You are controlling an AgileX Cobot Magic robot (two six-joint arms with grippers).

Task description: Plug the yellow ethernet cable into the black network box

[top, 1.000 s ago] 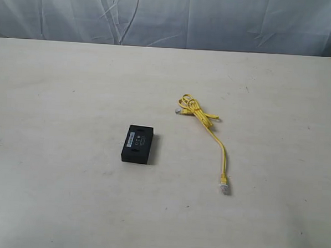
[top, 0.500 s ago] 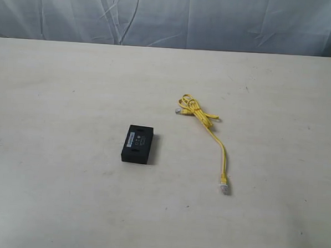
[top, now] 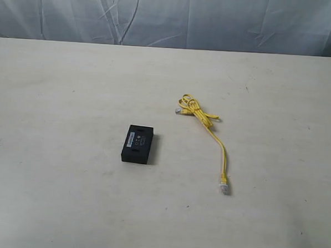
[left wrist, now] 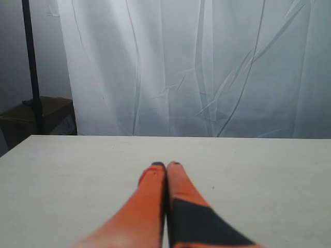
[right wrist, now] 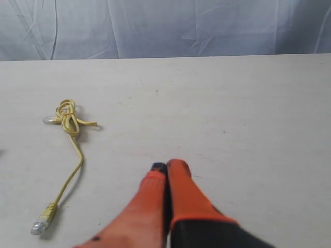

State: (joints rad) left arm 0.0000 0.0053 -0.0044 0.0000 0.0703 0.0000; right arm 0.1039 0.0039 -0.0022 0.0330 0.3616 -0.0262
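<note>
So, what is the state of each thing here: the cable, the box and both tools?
yellow ethernet cable: unplugged, lying loose, knotted near one end.
black network box: lying flat, label up, nothing plugged in.
left tool: shut, empty.
right tool: shut, empty.

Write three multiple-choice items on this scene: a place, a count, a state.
1. In the exterior view, where is the yellow ethernet cable relative to the black network box? A) on it B) right of it, apart C) left of it
2. How many of its plugs show there? A) none B) one C) two
3. The right gripper is: A) shut, empty B) wide open C) shut on the cable
Answers: 1 B, bare table separates them; 2 C, one by the coil, one at the free end; 3 A, its jaws are together with nothing between.
</note>
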